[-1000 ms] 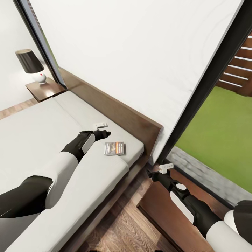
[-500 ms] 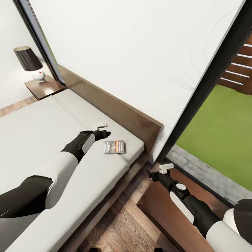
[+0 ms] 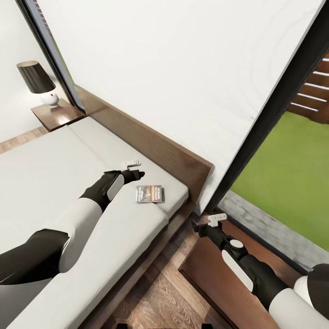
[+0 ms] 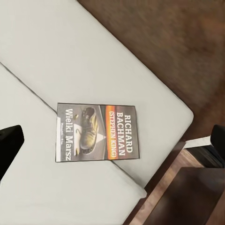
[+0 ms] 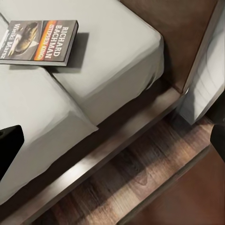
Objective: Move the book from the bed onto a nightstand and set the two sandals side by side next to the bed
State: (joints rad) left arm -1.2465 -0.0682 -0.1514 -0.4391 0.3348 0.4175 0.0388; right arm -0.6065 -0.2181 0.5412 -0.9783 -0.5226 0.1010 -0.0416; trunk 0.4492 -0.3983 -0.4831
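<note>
The bed [image 3: 55, 173] fills the left; the near nightstand [image 3: 214, 278] stands beside its corner. Since a second ago only the camera has drifted; both arms stay put, so no progress. The book [image 3: 149, 193] lies flat near the bed's headboard corner. The left gripper [image 3: 137, 174] hovers beside it, jaws spread; the right gripper [image 3: 199, 226], jaws spread, hangs over the nightstand.

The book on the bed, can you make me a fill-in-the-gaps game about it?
1. The book lies flat on the ______.
2. The left tool hovers over the bed, just beside the ______.
3. The far nightstand has a ______ standing on it.
4. The right tool hangs above the near ______.

Missing words: bed; book; lamp; nightstand
</note>
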